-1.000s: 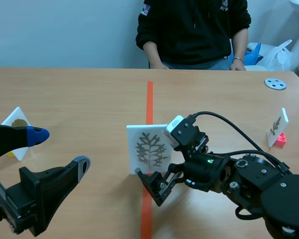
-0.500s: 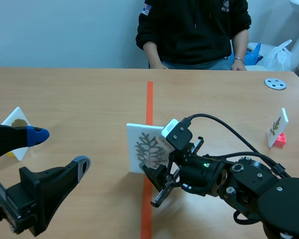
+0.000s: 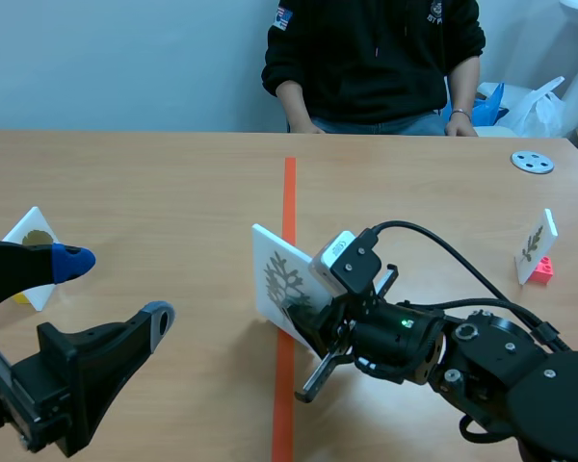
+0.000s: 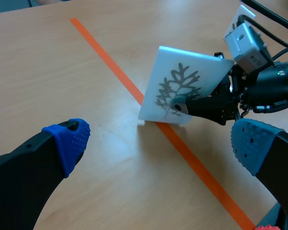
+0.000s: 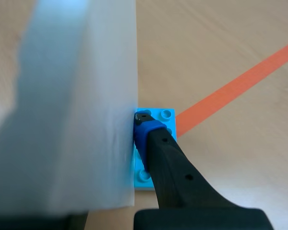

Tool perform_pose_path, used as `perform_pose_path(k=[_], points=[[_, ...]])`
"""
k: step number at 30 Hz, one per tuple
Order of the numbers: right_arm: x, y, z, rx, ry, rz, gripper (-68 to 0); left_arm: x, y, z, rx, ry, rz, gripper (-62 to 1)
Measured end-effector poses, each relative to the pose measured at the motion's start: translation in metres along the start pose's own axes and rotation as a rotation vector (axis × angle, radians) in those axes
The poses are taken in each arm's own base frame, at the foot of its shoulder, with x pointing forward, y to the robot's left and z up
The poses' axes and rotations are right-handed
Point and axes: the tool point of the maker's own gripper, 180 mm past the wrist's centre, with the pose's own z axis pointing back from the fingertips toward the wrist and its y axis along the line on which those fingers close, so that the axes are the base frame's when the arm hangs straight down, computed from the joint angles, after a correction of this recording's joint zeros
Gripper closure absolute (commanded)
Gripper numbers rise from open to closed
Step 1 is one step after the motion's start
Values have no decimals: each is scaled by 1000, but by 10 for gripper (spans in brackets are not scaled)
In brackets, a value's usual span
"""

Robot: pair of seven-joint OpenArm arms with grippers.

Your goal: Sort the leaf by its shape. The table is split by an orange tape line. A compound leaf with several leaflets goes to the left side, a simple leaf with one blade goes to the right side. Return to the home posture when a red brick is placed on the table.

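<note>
Step in hand: I judge this to be the pick-up of the leaf card; the sorting itself is not yet done.
Task's thing: a white square card printed with a grey many-branched leaf (image 3: 275, 274) sits tilted over the orange tape line (image 3: 289, 192) at the middle of the wooden desk (image 3: 154, 192). A light blue studded plastic brick (image 5: 167, 115) at its lower edge serves as its foot. I cannot tell whether the foot is clear of the desk.
Right end effector (image 3: 303, 337): closed on the card, a finger on either face, one blue pad (image 5: 144, 128) pressed just above the brick.
Left end effector (image 4: 161, 143): wide open and holding nothing, near the card but apart from it.
Next move: the leaf looks compound, so I judge the card belongs on the left half. That calls for carrying it across the tape and setting it down upright on its brick.
Containers: none seen; the two halves of the desk are the sorting places.
Left half: a white card with a brownish oval print (image 3: 34, 236).
Right half: a white card with a small sprig print (image 3: 537, 241), standing on a pink plastic brick (image 3: 542, 269).
</note>
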Motion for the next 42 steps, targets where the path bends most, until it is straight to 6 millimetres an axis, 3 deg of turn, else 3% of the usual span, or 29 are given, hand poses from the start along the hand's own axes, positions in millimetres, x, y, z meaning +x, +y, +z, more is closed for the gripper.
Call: perform_pose_path(k=[9, 13, 21, 33, 37, 42], points=[[34, -6, 30, -42, -81, 46, -22, -1, 0, 0, 0, 1, 1, -623], [47, -23, 58, -137, -128, -20, -22, -1, 0, 0, 0, 3, -1, -623], [53, -54, 114, -294, -128, -127, -22, -1, 1, 0, 0, 4, 0, -623], [26, -109, 207, -544, -63, -296, -22, -2, 1, 0, 0, 4, 0, -623], [25, -119, 218, -582, -46, -297, -22, -2, 1, 0, 0, 4, 0, -623], [9, -120, 221, -598, -8, -329, -21, -2, 1, 0, 0, 5, 0, -623]])
